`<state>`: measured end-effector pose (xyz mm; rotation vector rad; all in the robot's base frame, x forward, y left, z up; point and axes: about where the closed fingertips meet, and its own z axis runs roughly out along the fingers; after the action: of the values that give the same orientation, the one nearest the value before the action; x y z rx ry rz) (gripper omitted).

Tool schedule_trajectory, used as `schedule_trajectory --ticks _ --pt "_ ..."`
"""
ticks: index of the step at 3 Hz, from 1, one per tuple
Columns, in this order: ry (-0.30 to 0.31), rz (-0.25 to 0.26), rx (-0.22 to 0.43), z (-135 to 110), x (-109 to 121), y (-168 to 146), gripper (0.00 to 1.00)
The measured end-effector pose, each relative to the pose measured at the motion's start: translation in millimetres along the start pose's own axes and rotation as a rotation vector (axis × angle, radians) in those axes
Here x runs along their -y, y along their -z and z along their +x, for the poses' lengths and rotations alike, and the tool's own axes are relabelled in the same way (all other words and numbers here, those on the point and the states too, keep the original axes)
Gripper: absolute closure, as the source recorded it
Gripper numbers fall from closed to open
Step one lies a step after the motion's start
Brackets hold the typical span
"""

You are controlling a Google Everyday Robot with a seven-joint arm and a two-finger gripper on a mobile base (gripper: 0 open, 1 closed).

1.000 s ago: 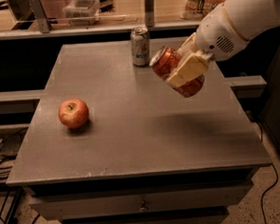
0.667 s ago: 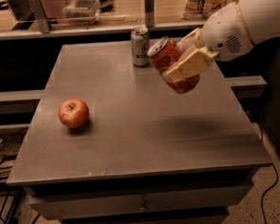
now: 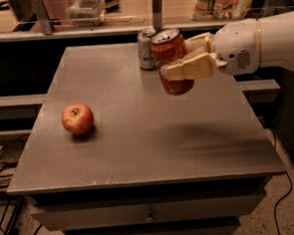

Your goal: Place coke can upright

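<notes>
The red coke can (image 3: 171, 63) with a silver top is held nearly upright in the air above the back right part of the grey table (image 3: 143, 139). My gripper (image 3: 179, 57) comes in from the right and is shut on the coke can, one cream finger (image 3: 191, 68) across its front. The can's lower end hangs well above the table top.
A silver-white can (image 3: 146, 48) stands upright just behind and left of the coke can. A red apple (image 3: 77, 118) lies on the left of the table. Drawers sit below the table front. A shelf with bags and containers runs behind.
The gripper has turned the coke can from a tilted pose to nearly upright and moved it slightly left and toward the back, nearer the silver-white can.
</notes>
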<state>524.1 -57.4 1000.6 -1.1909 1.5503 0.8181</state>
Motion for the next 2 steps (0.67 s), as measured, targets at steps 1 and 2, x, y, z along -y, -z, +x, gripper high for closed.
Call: schedule_trajectory --ticks 1,2 --pt "-0.082 0.077 0.053 15.1 5.0 -17.0 1.00" --pt "-0.083 0.078 0.052 15.6 5.4 -17.6 1.00"
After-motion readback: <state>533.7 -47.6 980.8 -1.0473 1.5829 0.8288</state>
